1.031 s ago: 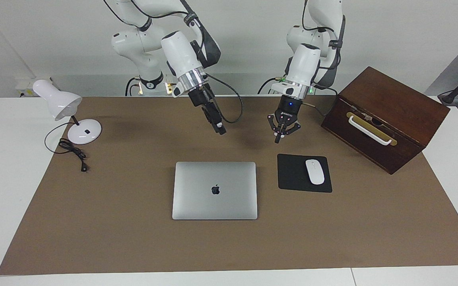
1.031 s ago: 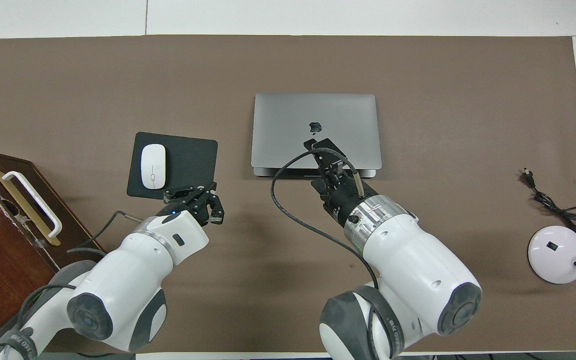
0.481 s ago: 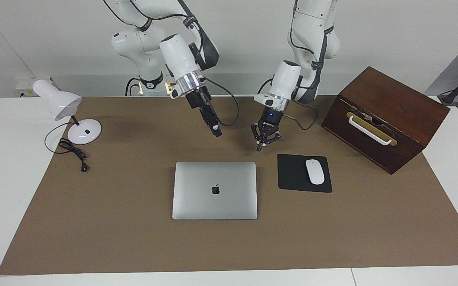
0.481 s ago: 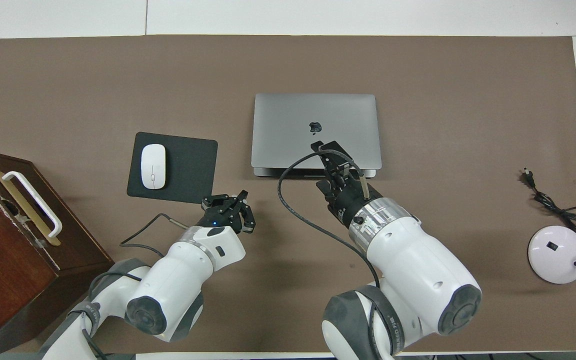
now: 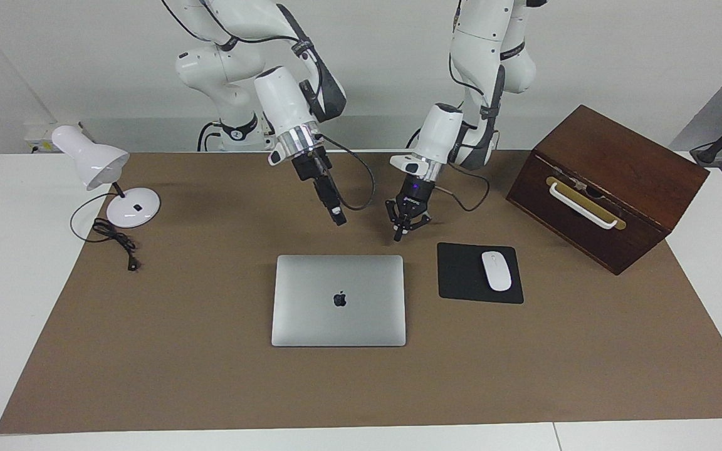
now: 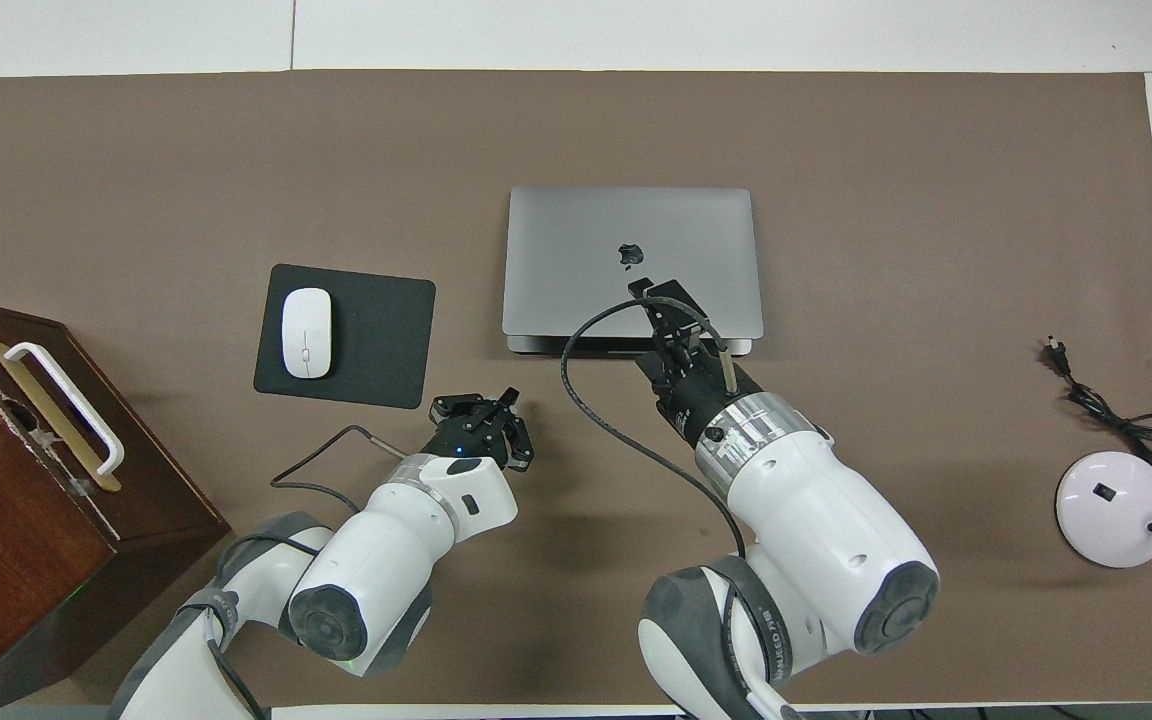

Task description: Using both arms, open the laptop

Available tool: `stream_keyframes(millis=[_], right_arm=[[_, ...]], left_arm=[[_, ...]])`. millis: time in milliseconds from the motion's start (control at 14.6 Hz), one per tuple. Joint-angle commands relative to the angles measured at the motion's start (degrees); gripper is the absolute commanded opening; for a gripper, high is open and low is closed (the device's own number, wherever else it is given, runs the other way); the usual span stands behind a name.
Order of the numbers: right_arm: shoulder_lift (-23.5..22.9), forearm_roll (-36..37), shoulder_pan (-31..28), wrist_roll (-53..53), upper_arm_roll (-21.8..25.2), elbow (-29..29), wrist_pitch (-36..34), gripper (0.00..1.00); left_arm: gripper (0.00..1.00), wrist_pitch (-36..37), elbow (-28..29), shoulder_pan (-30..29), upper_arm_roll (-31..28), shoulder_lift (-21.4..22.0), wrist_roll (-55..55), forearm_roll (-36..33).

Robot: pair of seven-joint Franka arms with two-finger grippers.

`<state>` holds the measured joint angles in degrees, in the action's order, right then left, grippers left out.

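The laptop (image 5: pixel 338 313) (image 6: pixel 576 250) lies closed and flat on the brown mat (image 5: pixel 198 363), silver lid up with the dark logo showing. My right gripper (image 5: pixel 338 219) (image 6: pixel 642 289) hangs in the air over the laptop's edge nearest to the robots, clear of the lid. My left gripper (image 5: pixel 397 238) (image 6: pixel 510 398) is shut on nothing, its fingertips meeting in a point. It hovers low over the mat, by the laptop's corner at the mouse pad's side, touching neither.
A black mouse pad (image 5: pixel 461 275) with a white mouse (image 5: pixel 496 270) lies beside the laptop toward the left arm's end. A brown wooden box (image 5: pixel 605 181) stands past it. A white desk lamp (image 5: pixel 94 161) and its cable (image 5: pixel 113 237) sit at the right arm's end.
My left gripper has swung from near the mouse pad toward the laptop's corner and come lower. My right gripper has dipped slightly toward the laptop. The laptop has not moved.
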<state>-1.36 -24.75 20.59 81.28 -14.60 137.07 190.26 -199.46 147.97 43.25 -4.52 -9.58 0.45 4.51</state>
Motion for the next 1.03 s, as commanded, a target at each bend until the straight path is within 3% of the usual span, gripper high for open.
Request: stream_keyframes(millis=[0, 962], right_arm=[[-0.92, -1.18, -0.46, -0.33, -0.52, 0.57, 1.96, 1.0], [-6.02, -1.18, -0.99, -0.42, -0.52, 0.39, 4.07, 1.0]], left_arm=[[0.0, -1.19, -3.99, 0.96, -0.84, -4.03, 0.78, 0.06], [0.0, -1.02, -10.33, -0.97, -0.84, -8.96, 0.6, -0.12]])
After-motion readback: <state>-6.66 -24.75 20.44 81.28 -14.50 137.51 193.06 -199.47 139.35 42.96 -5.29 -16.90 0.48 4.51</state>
